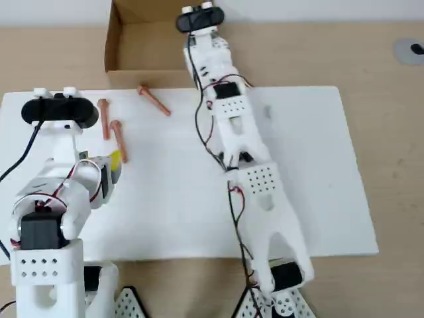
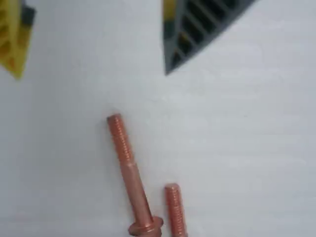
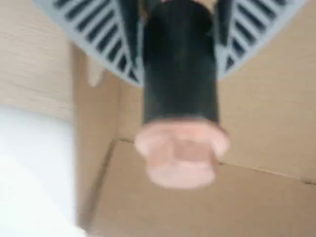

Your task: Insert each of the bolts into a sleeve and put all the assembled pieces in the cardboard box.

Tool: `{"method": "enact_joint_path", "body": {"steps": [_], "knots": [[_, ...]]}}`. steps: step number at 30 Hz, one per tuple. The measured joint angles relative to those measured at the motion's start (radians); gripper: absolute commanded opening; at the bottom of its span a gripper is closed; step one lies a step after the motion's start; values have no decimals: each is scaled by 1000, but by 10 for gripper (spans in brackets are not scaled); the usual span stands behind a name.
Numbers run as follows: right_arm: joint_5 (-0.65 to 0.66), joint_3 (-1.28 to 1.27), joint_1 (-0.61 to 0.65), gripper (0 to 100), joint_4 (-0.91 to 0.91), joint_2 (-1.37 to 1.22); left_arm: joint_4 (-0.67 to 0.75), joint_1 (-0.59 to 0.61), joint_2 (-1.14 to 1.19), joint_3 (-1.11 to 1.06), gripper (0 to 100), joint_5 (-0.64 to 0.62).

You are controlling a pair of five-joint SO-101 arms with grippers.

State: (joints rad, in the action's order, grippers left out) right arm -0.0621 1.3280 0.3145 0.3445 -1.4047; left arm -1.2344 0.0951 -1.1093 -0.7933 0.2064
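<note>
My right gripper (image 3: 180,54) is shut on a black sleeve (image 3: 180,74) with a copper bolt in it, whose head (image 3: 181,153) sticks out of the sleeve's end. It hangs over the inside of the cardboard box (image 3: 276,123). In the high view that arm stretches to the cardboard box (image 1: 114,46) at the back. Three loose copper bolts (image 1: 104,118) (image 1: 120,140) (image 1: 154,101) lie on the white board. My left gripper (image 1: 114,162) stands open just short of them, and its wrist view shows two bolts (image 2: 131,173) (image 2: 174,210) beyond its yellow and grey fingers (image 2: 197,29).
The white board (image 1: 298,165) covers most of the wooden table. The right arm (image 1: 245,152) lies diagonally across its middle, with cables alongside. A grey round fitting (image 1: 409,50) sits at the far right edge of the table.
</note>
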Motion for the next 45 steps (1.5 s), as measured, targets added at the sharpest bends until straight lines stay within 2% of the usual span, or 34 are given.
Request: {"method": "enact_joint_path", "body": {"steps": [8, 20, 27, 38, 42, 45], "knots": [[0, 18, -2, 12, 2, -12, 0, 5, 0, -63, 199, 0], [0, 147, -2, 17, 169, -14, 0, 64, 0, -68, 199, -2], [0, 199, -2, 168, 304, -14, 0, 64, 0, -68, 199, -2], [0, 273, 0, 168, 362, -9, 0, 64, 0, -68, 199, -2], [0, 273, 0, 168, 460, -9, 0, 64, 0, -68, 200, -9], [0, 273, 0, 168, 597, 25, 0, 83, 2, -68, 203, -77]]}}
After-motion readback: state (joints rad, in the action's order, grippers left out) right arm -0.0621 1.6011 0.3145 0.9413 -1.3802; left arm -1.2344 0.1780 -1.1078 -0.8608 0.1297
